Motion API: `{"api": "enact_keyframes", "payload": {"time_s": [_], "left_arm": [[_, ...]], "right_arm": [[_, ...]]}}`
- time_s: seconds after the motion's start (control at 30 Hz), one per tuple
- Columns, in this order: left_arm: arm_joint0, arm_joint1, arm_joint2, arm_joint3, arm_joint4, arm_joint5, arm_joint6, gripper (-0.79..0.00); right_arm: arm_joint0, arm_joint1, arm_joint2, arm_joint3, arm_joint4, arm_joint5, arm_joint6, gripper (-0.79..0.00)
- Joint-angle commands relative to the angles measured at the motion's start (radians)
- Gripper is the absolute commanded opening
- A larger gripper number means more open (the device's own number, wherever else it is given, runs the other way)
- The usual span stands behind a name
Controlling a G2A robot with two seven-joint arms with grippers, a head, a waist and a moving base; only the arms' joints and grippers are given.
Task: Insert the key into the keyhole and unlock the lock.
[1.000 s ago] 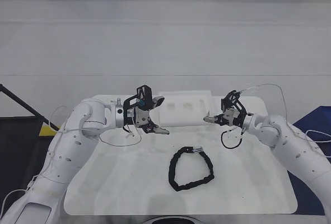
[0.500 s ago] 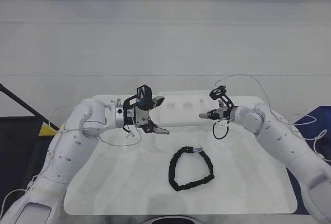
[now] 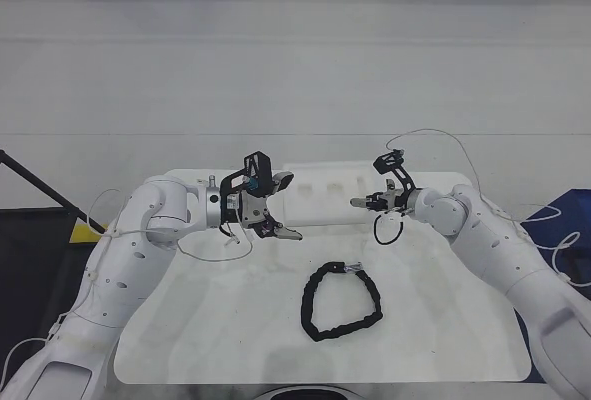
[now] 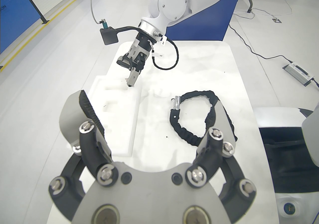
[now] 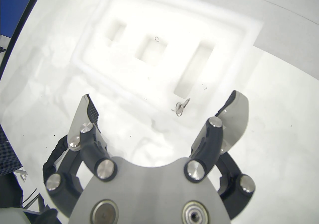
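Lock (image 3: 342, 300) location, technician?

Nearest the robot, operator: black chain loop flat on the table (image 3: 225, 330), metal end (image 4: 177, 103) exposed, nothing touching it. Left gripper (image 4: 149, 98) hangs beyond it, fingers spread, empty.

Key (image 5: 180, 108)?

Farther back, flat on the foam tray (image 5: 174, 1), just beside the long recess (image 5: 194, 68). Right gripper (image 5: 160, 100) hovers over it, fingers parted wide; key lies below the gap, touching neither.

Step in hand?

Key pickup, judged already underway, still approaching. Next move calls for descent, centring on the key, then closing without pushing it into the recess
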Motion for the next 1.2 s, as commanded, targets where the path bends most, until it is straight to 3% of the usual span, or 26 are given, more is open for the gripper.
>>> {"api": "enact_keyframes", "payload": {"time_s": [0.0,0.17,0.27,0.5,0.63,0.7,1.17], "left_arm": [[0.0,0.0,0.0,0.0,0.0,0.0,0.0,0.0],[0.0,0.0,0.0,0.0,0.0,0.0,0.0,0.0],[0.0,0.0,0.0,0.0,0.0,0.0,0.0,0.0],[0.0,0.0,0.0,0.0,0.0,0.0,0.0,0.0],[0.0,0.0,0.0,0.0,0.0,0.0,0.0,0.0],[0.0,0.0,0.0,0.0,0.0,0.0,0.0,0.0],[0.0,0.0,0.0,0.0,0.0,0.0,0.0,0.0]], "right_arm": [[0.0,0.0,0.0,0.0,0.0,0.0,0.0,0.0],[-0.002,0.0,0.0,0.001,-0.003,0.005,0.0,0.0],[0.0,0.001,0.011,-0.008,-0.019,0.061,0.03,0.0],[0.036,-0.013,0.062,-0.049,0.112,0.189,0.248,0.0],[0.046,-0.028,0.097,-0.014,0.243,0.281,0.357,0.0],[0.06,-0.038,0.085,0.012,0.231,0.308,0.412,0.0],[0.138,-0.124,0.038,0.163,0.214,0.237,0.485,0.0]]}}
